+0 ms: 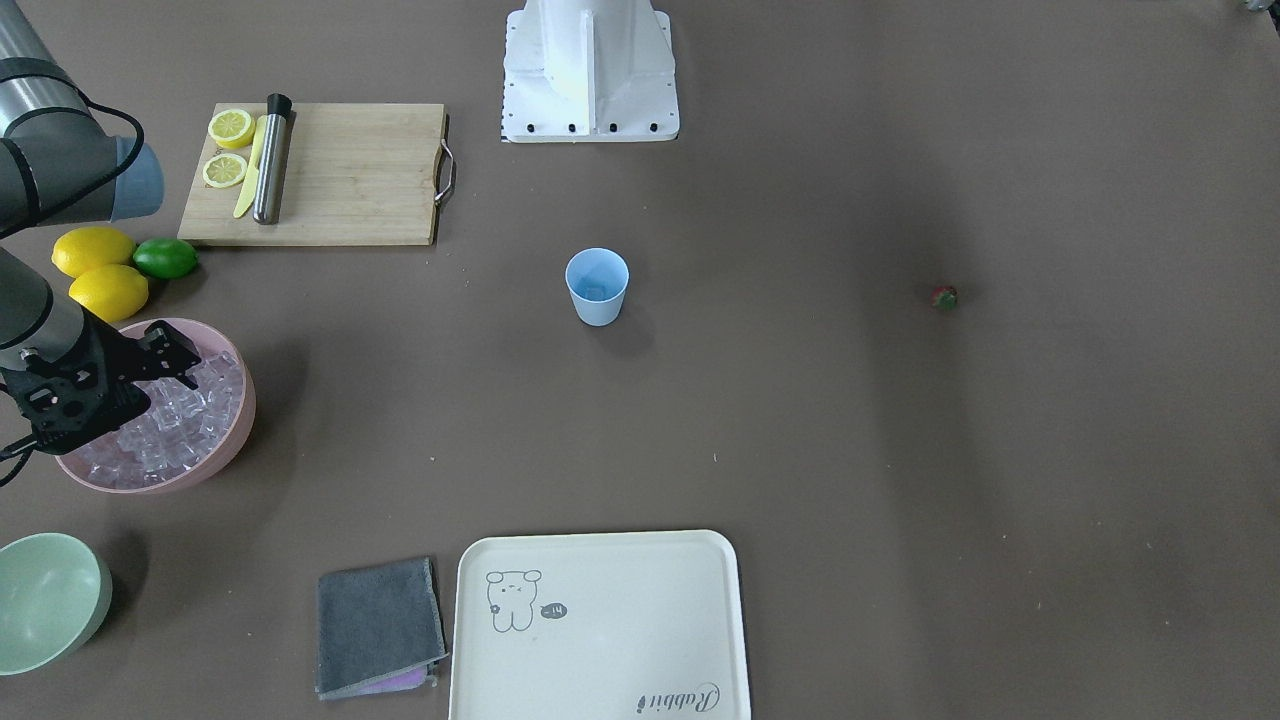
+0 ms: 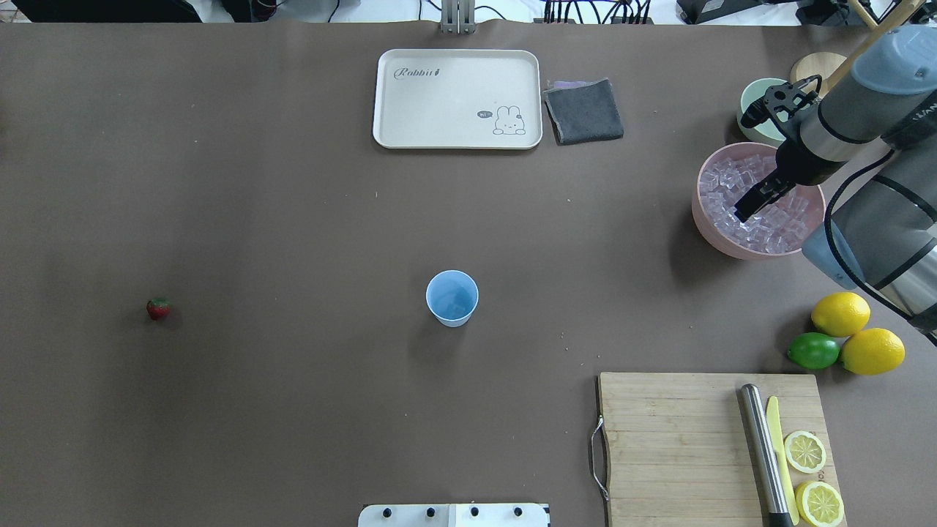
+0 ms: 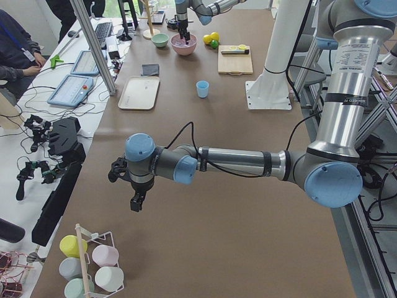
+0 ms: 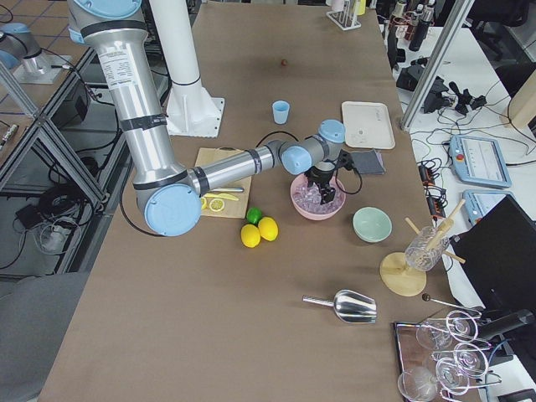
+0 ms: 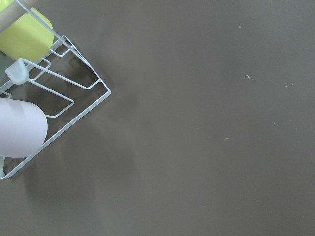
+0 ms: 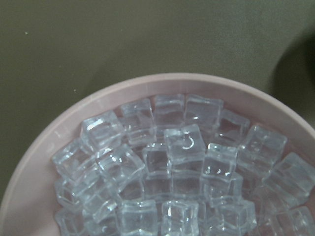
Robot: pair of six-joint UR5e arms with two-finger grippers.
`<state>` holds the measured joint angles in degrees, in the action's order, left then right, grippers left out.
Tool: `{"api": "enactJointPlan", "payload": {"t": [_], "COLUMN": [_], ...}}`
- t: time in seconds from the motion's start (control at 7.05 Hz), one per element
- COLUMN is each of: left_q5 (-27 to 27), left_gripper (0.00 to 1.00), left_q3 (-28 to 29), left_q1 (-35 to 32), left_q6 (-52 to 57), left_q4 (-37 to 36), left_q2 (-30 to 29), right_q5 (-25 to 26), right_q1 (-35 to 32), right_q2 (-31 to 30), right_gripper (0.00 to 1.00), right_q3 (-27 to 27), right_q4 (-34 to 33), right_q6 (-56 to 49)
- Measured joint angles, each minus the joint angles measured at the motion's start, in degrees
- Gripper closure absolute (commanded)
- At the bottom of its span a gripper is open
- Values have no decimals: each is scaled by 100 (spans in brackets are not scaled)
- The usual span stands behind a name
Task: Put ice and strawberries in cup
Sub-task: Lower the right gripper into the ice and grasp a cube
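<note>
Right gripper (image 1: 192,368), jaws seemingly parted and empty, hangs over the ice (image 6: 184,142) in the pink bowl (image 1: 240,430), well apart from the cup (image 1: 597,287). The strawberry (image 1: 944,296) lies well beyond the cup, on its opposite side. We'd straddle one top cube and close gently, since they look slippery.

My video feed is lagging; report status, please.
Right gripper over ice in pink bowl, jaws unclear. Left gripper far off, unclear. Cup upright mid-table, strawberry apart. Nothing between bowl and cup.

Clear, glassy ice cubes (image 6: 184,142) lie heaped and touching one another inside a round pale pink plastic bowl (image 6: 98,100). The bowl stands on a plain dark brown tabletop (image 6: 74,44); lower rim out of frame.
</note>
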<state>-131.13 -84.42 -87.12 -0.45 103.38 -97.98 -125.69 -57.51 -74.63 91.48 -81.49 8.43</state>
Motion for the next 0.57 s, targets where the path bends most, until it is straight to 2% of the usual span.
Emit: {"api": "enactJointPlan", "payload": {"t": [0.14,0.28,0.43,0.57], "left_q5": [0,0,0,0], "left_gripper": [2,2,2,2], "left_q3": [8,10,13,13], "left_q1": [1,2,2,2], "left_q6": [1,1,1,1], "left_q4": [4,5,6,6], "left_q2": [0,-2,-2,-4], "right_q5": [-5,-5,-4,-6], "right_q1": [31,65,99,125], "right_q2": [-10,-13,-16,-16], "right_gripper": [17,25,57,83], "right_q3": [-4,-4,-4,-10], "right_q4": [-4,-6,-7,-13], "right_q6": [16,52,96,128]}}
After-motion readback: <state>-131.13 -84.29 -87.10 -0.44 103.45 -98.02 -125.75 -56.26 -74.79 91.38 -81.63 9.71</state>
